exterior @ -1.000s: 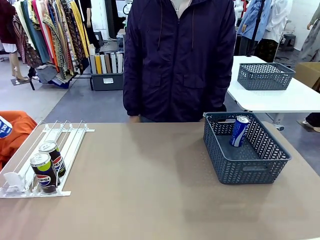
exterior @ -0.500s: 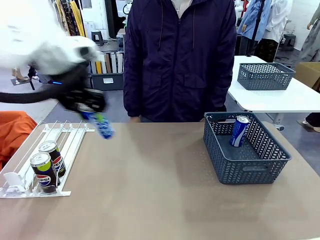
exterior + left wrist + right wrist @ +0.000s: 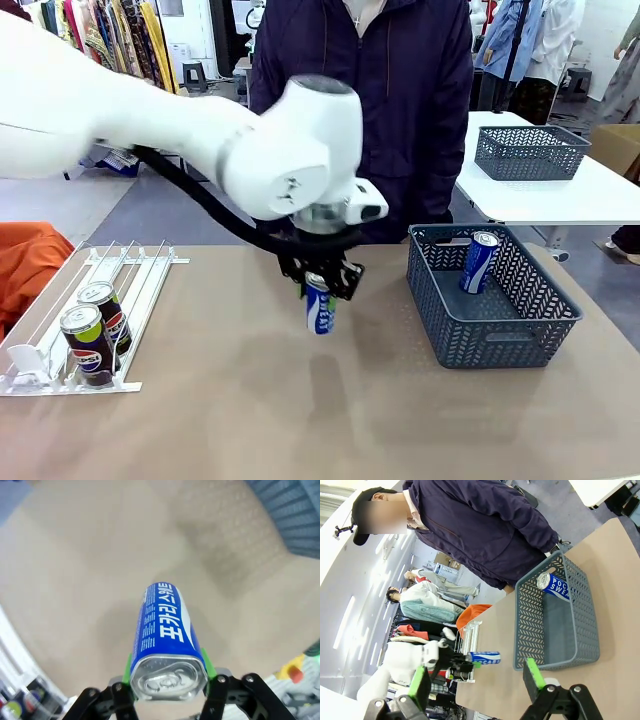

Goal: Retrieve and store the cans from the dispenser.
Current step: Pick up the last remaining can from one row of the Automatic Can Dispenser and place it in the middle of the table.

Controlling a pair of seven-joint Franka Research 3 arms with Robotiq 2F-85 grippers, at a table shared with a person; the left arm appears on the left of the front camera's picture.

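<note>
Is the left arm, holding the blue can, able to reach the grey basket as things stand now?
Probably yes. The left gripper holds the blue can above bare table, near the basket; nothing stands between them. The basket's top is open, with one can standing inside.

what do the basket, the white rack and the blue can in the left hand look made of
Basket: likely moulded plastic, matte dark grey, one-piece lattice walls.
White rack: probably coated metal wire, thin straight rails; stoppers look plastic.
Blue can: thin metal, likely aluminium; shiny silver top with pull tab, glossy printed body.
</note>
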